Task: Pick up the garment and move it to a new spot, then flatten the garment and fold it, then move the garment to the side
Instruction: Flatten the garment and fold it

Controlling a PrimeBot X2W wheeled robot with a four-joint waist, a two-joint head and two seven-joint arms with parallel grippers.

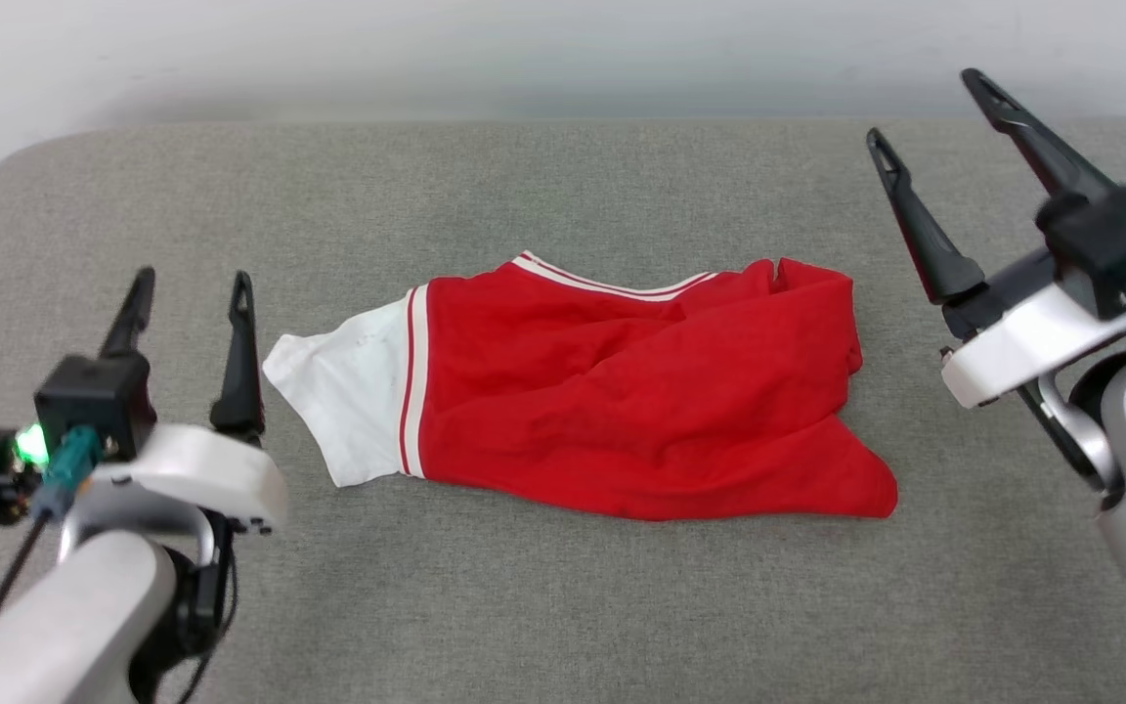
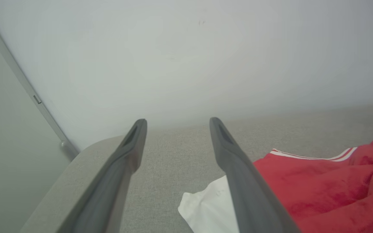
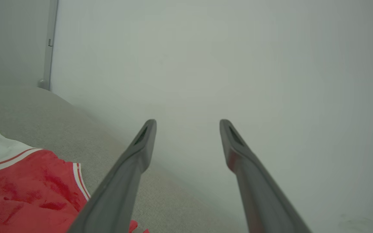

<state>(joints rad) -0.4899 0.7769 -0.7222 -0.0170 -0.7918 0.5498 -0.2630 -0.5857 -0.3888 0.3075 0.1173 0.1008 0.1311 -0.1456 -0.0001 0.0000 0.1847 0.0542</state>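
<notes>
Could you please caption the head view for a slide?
Rumpled red jersey on grey surface between open left end effector and open right end effector.

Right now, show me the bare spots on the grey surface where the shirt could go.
Bare: the near strip of grey surface between shirt and robot; the far strip between shirt and back edge; a narrower gap between shirt and right hand. Crowded: the left, where the sleeve lies close beside the left hand.

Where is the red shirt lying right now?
In the head view the shirt lies crumpled in the middle of the grey padded surface, between the open left gripper and the open right gripper, held by neither.
</notes>
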